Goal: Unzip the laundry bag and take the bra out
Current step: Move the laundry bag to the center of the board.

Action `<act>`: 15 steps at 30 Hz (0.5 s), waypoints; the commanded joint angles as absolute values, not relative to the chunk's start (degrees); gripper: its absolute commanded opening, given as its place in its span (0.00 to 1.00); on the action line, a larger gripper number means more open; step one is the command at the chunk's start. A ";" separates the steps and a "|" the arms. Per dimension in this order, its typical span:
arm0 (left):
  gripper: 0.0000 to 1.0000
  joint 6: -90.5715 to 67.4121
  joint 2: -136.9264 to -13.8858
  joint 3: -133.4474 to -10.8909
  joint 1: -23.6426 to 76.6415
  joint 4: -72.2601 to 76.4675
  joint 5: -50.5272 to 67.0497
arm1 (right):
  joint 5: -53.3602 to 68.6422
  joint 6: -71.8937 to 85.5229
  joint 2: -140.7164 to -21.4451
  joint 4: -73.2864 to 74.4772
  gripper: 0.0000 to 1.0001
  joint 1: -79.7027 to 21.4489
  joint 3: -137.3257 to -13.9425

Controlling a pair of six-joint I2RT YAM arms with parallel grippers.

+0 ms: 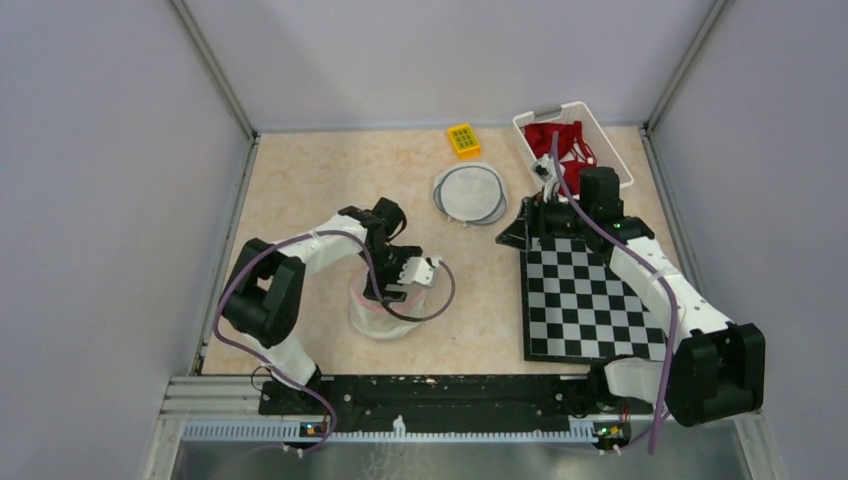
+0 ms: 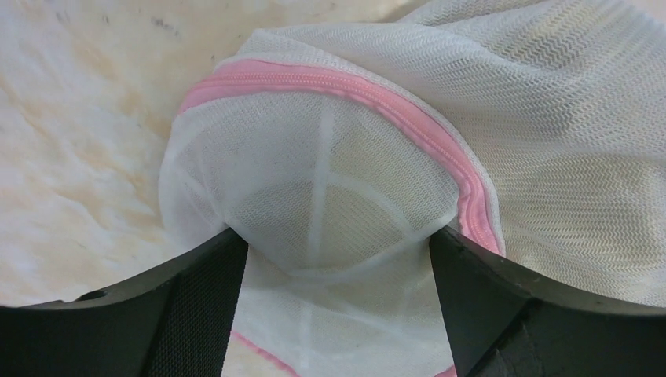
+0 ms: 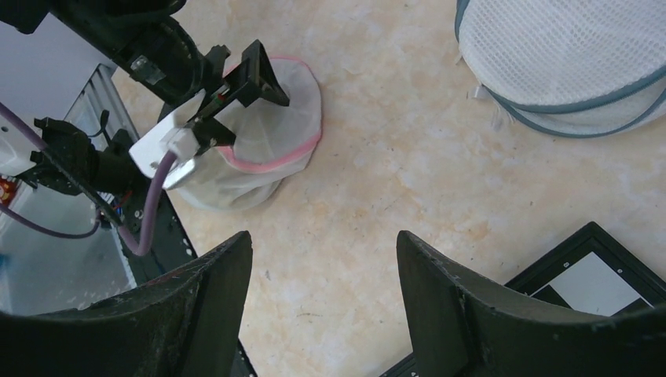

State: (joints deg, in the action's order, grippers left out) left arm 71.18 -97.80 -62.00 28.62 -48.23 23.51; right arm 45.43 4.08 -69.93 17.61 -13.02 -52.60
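The white mesh laundry bag (image 1: 380, 315) with a pink zipper (image 2: 377, 98) lies crumpled on the table at the near left. The zipper looks closed where it shows. My left gripper (image 1: 392, 293) points down onto the bag. In the left wrist view it (image 2: 336, 259) is open, with a bulge of the mesh bag (image 2: 330, 181) between the fingers and touching both. No bra shows clearly through the mesh. My right gripper (image 1: 512, 237) is open and empty above bare table (image 3: 323, 259). It looks toward the bag (image 3: 267, 133).
A white basket (image 1: 600, 135) at the back right holds a red garment (image 1: 560, 140). A round mesh bag with a grey rim (image 1: 468, 192) and a yellow block (image 1: 463, 140) lie at the back centre. A checkerboard (image 1: 590, 295) lies under the right arm.
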 commanded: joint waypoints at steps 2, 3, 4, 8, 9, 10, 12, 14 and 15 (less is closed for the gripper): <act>0.92 96.41 -90.37 -60.08 30.37 -49.46 19.65 | 46.29 3.73 -71.04 16.09 0.67 -13.44 -53.51; 0.93 97.40 -88.45 -59.89 30.39 -48.36 19.59 | 46.46 3.77 -71.50 16.08 0.67 -13.45 -53.63; 0.94 97.96 -86.71 -59.81 30.29 -47.84 19.54 | 46.61 3.71 -71.88 16.23 0.67 -13.45 -53.79; 0.99 90.24 -80.16 -60.73 28.79 -46.54 23.45 | 47.38 3.69 -73.10 16.44 0.67 -13.45 -54.59; 0.99 87.24 -78.88 -61.35 27.93 -47.15 25.07 | 47.59 3.76 -73.31 16.36 0.67 -13.52 -54.68; 0.99 84.27 -78.11 -62.09 27.15 -48.82 26.48 | 47.82 3.88 -73.55 16.28 0.67 -13.53 -54.74; 0.99 75.84 -76.86 -63.03 25.71 -50.88 28.13 | 48.05 3.95 -73.92 16.03 0.67 -13.72 -54.77; 0.99 68.26 -76.48 -62.97 24.88 -51.58 27.83 | 48.27 3.96 -74.44 15.56 0.67 -14.09 -54.75; 0.99 65.09 -76.40 -62.90 24.61 -51.90 27.87 | 48.33 3.91 -74.72 15.34 0.67 -14.26 -54.74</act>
State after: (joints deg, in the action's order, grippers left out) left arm 80.23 -77.41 -61.54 25.98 -48.90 24.62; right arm 46.68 4.12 -74.06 17.52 -13.10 -52.60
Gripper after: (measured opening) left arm 0.987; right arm 0.670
